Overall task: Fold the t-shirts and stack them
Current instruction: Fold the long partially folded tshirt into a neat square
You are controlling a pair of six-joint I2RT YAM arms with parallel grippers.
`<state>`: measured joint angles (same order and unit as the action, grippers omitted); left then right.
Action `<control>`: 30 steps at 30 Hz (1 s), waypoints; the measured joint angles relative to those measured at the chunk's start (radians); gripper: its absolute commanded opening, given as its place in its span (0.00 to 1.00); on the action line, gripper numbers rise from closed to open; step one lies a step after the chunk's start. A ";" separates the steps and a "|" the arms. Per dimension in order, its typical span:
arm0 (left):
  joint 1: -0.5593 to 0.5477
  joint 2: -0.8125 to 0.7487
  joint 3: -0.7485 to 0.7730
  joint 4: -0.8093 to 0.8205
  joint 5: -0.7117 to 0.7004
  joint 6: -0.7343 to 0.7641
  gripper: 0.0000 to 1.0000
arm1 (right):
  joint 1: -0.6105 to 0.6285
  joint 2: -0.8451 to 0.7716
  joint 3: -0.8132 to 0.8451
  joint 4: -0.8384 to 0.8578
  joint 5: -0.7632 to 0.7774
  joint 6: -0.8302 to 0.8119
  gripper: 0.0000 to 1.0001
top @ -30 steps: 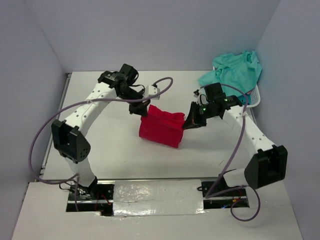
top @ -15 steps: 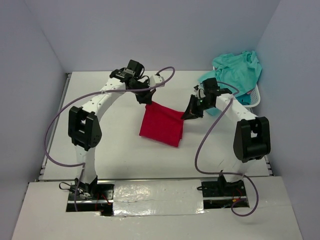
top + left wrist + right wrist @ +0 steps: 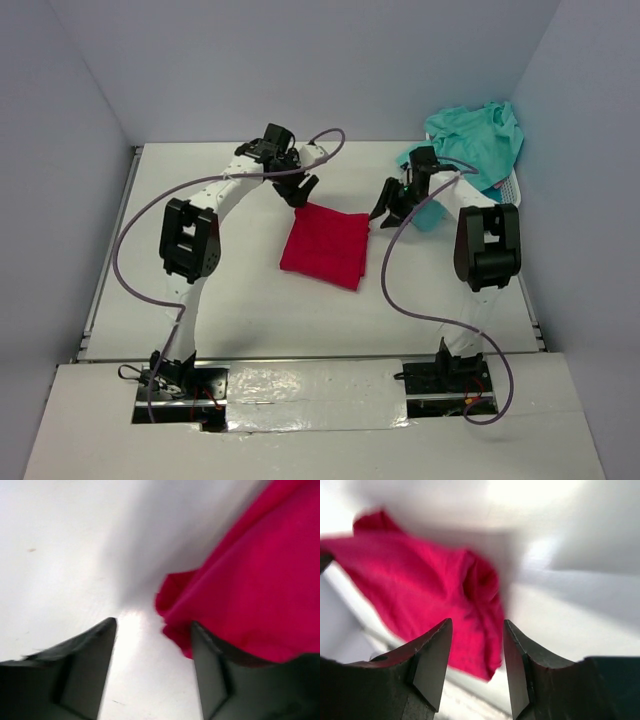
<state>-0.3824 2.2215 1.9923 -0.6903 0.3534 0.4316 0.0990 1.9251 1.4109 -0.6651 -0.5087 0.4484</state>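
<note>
A folded shirt [image 3: 325, 245] lies flat near the middle of the desk [image 3: 230, 290]. The left gripper [image 3: 300, 190] sits at its far left corner, and the right gripper [image 3: 383, 207] is just off its far right corner. Behind the right arm, a heap of shirts [image 3: 475, 140] fills a basket [image 3: 510, 197] at the desk's far right corner.

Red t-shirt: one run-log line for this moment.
red t-shirt: folded flat | left fingers: open, empty | right fingers: open, empty | teal t-shirt: on basket
</note>
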 measured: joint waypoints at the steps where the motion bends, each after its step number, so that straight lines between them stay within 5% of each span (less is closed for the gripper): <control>1: 0.006 0.015 0.020 0.010 -0.022 -0.019 0.96 | -0.007 0.017 0.029 -0.003 0.021 -0.001 0.53; 6: 0.051 0.027 0.079 0.039 -0.088 -0.097 0.95 | -0.016 0.038 0.187 -0.017 0.164 -0.023 0.39; 9: 0.077 -0.003 0.057 0.077 -0.076 -0.130 0.65 | 0.027 -0.029 0.158 0.003 0.234 -0.040 0.19; 10: 0.085 -0.021 0.037 0.082 -0.058 -0.141 0.36 | 0.055 -0.063 0.127 0.007 0.244 -0.040 0.14; 14: 0.087 -0.058 -0.001 0.061 0.079 -0.175 0.00 | 0.159 -0.143 0.006 0.068 0.200 0.008 0.00; 20: 0.032 -0.046 -0.026 0.026 0.176 -0.176 0.11 | 0.174 -0.023 -0.029 0.137 0.142 0.078 0.00; 30: 0.032 0.164 0.023 0.066 0.107 -0.233 0.14 | 0.097 0.137 0.018 0.165 0.169 0.120 0.00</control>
<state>-0.3500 2.3852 2.0155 -0.6247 0.4606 0.1989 0.1959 2.0617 1.4288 -0.4999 -0.3393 0.5682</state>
